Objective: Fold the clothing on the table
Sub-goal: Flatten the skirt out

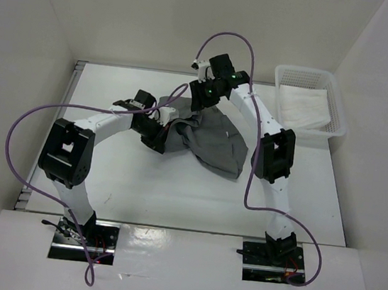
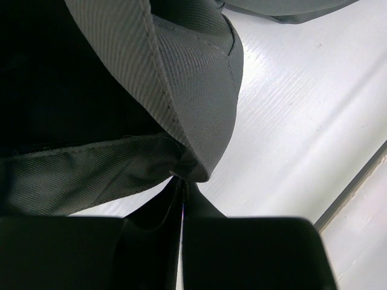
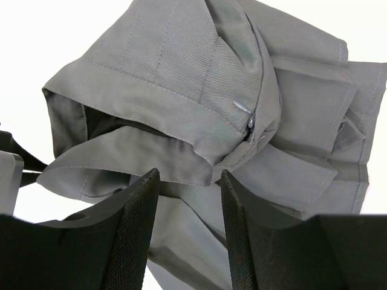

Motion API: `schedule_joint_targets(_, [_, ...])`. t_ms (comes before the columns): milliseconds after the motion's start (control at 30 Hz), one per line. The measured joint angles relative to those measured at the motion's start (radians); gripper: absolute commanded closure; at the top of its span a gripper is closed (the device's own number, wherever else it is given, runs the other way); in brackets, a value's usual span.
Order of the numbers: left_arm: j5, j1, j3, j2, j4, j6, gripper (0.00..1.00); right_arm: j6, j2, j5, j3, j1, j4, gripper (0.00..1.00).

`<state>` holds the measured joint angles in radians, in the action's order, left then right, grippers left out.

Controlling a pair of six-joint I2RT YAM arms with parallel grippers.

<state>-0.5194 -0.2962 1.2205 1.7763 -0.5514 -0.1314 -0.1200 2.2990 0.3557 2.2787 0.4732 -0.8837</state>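
Observation:
The clothing (image 1: 215, 144), a grey skirt, lies bunched in the middle of the white table (image 1: 172, 199). My left gripper (image 1: 161, 135) is at its left edge. In the left wrist view the left gripper (image 2: 184, 181) is shut on a fold of the clothing (image 2: 199, 72), lifted off the table (image 2: 302, 121). My right gripper (image 1: 201, 99) is over the skirt's far edge. In the right wrist view the right gripper (image 3: 187, 175) stands open just short of the clothing (image 3: 181, 78), near its waistband and a small zip (image 3: 245, 118).
A white mesh basket (image 1: 337, 99) holding a white cloth (image 1: 303, 106) stands at the back right corner. White walls close in the table on the left, back and right. A thin rail (image 2: 357, 181) runs along the table's edge.

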Motion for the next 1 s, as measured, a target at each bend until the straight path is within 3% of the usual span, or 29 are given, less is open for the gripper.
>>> schedule_joint_targets(600, [0.003, 0.000, -0.004, -0.001, 0.004, 0.000, 1.00, 0.034, 0.173, -0.067, 0.143, 0.000, -0.023, 0.45])
schedule_joint_targets(1000, [0.017, 0.000, -0.021, -0.009, 0.010, 0.000, 1.00, 0.049, 0.136, -0.198, 0.185, 0.000, -0.029, 0.40])
